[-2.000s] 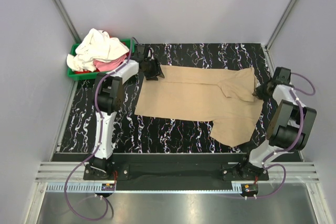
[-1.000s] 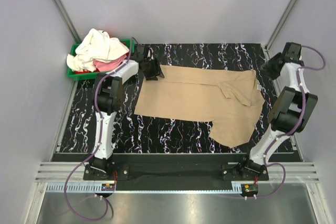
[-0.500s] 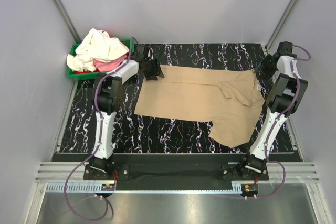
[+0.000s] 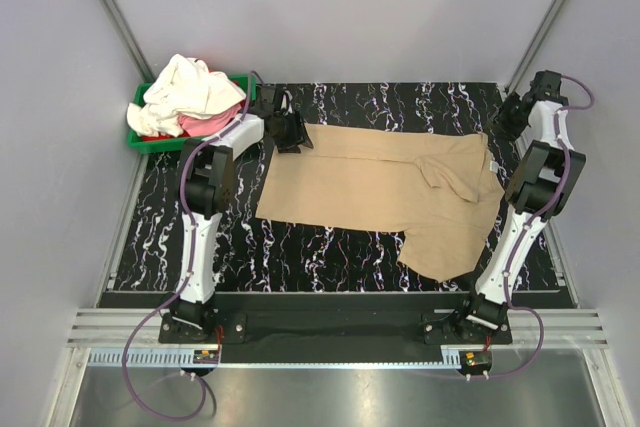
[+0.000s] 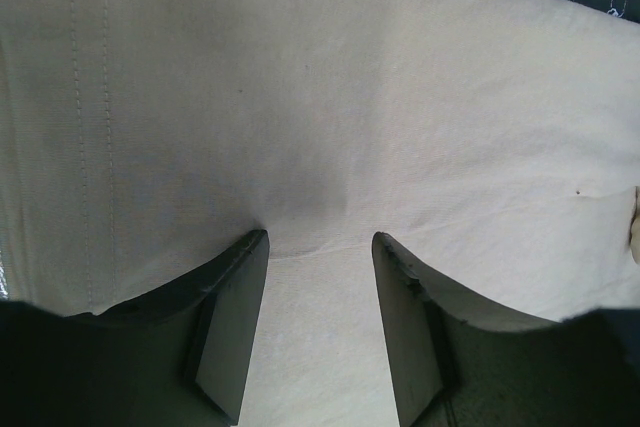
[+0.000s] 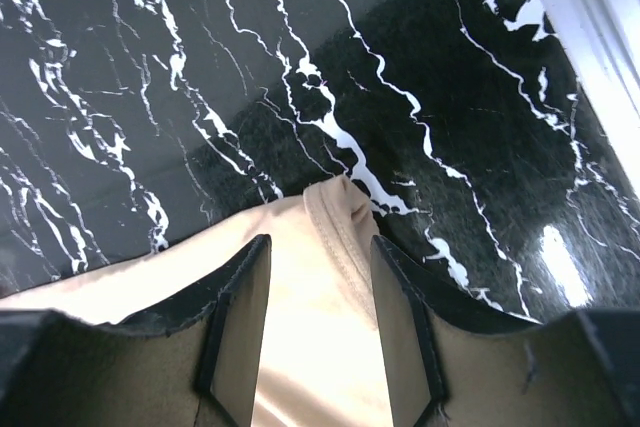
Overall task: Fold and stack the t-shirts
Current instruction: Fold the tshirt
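Note:
A tan t-shirt (image 4: 380,182) lies spread flat on the black marble table (image 4: 320,247), one sleeve pointing toward the near right. My left gripper (image 4: 293,134) sits low on the shirt's far-left corner. In the left wrist view it (image 5: 320,237) is open, with flat tan cloth (image 5: 300,97) under and between its fingers (image 5: 235,307). My right gripper (image 4: 508,115) hovers at the shirt's far-right corner. The right wrist view shows it (image 6: 320,240) open, the hemmed corner of the shirt (image 6: 335,209) lying between its fingers (image 6: 400,297) without being pinched.
A green bin (image 4: 150,140) at the far-left corner holds a heap of cream (image 4: 190,87) and pink (image 4: 205,124) t-shirts. Grey walls close in the table on three sides; the right arm stands near the right wall (image 4: 600,67).
My right arm lifted off the shirt's right edge, swung up toward the far-right corner and now hangs over the shirt's corner there. The left arm stayed put, and the shirt's right part shifted a little.

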### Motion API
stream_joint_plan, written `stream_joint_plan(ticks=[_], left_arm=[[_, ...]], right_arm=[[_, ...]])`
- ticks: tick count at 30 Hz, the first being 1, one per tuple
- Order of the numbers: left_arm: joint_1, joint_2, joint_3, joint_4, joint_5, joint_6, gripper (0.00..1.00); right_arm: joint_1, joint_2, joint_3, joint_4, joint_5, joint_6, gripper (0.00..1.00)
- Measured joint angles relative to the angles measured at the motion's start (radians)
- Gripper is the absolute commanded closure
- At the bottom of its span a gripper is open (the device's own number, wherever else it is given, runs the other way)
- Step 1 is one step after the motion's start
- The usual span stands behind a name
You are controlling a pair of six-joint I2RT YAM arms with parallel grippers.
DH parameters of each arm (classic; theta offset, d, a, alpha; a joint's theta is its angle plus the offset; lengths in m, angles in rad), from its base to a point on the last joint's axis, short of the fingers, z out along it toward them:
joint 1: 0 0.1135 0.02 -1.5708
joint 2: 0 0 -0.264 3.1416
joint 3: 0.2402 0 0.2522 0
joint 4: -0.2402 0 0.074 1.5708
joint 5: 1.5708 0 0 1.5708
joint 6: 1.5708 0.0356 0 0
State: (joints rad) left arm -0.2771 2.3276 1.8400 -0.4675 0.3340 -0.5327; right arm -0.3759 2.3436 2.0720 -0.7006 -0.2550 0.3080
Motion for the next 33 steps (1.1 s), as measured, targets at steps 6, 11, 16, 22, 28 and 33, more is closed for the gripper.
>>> stream_joint_plan(ticks=[6, 11, 16, 22, 28, 33], left_arm=[[0.000, 0.000, 0.000, 0.000, 0.000, 0.000, 0.46], [0.000, 0.000, 0.000, 0.000, -0.001, 0.000, 0.45], [0.002, 0.000, 0.000, 0.002, -0.001, -0.001, 0.45], [0.006, 0.000, 0.000, 0.003, -0.004, -0.023, 0.45], [0.019, 0.029, 0.044, -0.010, 0.035, -0.059, 0.45], [0.026, 0.036, 0.073, -0.038, 0.079, -0.067, 0.43]], right_arm=[[0.006, 0.063, 0.015, -0.005, 0.000, -0.001, 0.53], [0.003, 0.132, 0.081, -0.015, 0.011, 0.018, 0.81], [-0.035, 0.156, 0.115, 0.025, -0.029, 0.116, 0.94], [-0.064, 0.143, -0.038, 0.250, -0.161, 0.247, 0.88], [-0.066, 0.114, -0.140, 0.379, -0.219, 0.330, 0.64], [-0.067, 0.035, -0.188, 0.329, -0.158, 0.323, 0.56]])
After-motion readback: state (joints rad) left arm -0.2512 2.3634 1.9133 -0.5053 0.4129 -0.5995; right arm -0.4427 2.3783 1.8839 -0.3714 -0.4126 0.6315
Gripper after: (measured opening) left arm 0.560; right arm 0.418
